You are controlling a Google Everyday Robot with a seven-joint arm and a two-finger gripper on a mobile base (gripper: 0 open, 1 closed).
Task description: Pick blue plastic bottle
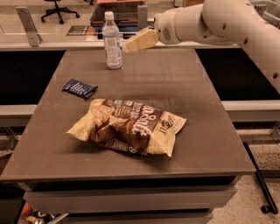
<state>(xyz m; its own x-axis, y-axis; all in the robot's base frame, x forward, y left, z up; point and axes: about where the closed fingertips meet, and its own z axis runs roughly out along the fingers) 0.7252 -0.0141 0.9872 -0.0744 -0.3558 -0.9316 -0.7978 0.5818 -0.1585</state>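
The blue plastic bottle (112, 40) stands upright near the far left edge of the brown table (205, 127). It is clear and pale bluish, with a white cap and a white label. My gripper (127, 46) reaches in from the right on a cream arm. Its tip sits just right of the bottle at label height, a small gap away. It holds nothing that I can see.
A large tan and brown chip bag (129, 126) lies in the middle of the table. A small dark-blue snack wrapper (79, 88) lies flat at the left. Behind the table runs a counter with a glass partition (43, 30); an office chair (59, 8) stands beyond.
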